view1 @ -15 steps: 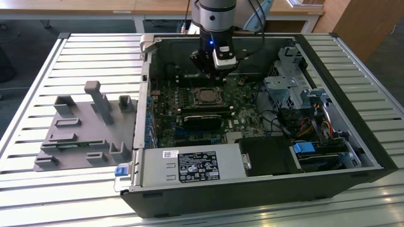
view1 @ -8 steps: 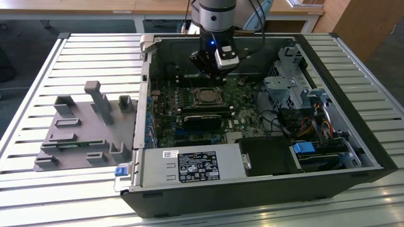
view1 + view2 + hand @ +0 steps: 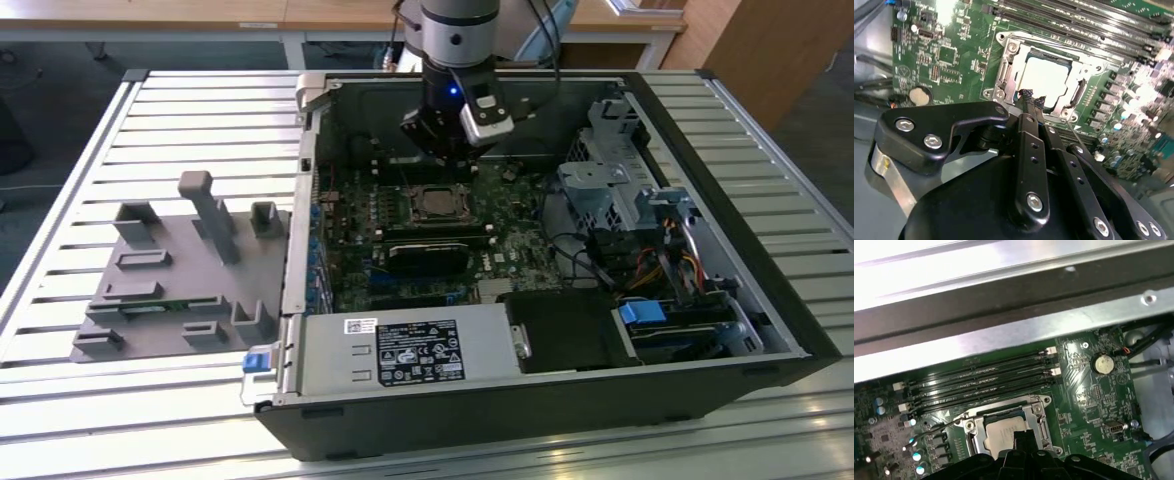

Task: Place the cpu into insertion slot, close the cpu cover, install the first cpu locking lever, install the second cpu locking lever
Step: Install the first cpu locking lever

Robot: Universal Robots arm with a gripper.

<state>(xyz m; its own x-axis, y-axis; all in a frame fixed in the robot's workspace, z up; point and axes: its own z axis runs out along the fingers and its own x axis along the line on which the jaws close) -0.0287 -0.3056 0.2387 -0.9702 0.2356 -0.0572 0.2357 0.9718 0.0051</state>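
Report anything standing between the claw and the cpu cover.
Nothing visible does. In the second wrist view the claw hangs right over one edge of the cpu cover, with the cpu in its window.

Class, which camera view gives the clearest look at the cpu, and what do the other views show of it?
The second wrist view: the cpu lies large, its pale face almost whole. In the first wrist view the gripper covers part; the exterior view shows it small.
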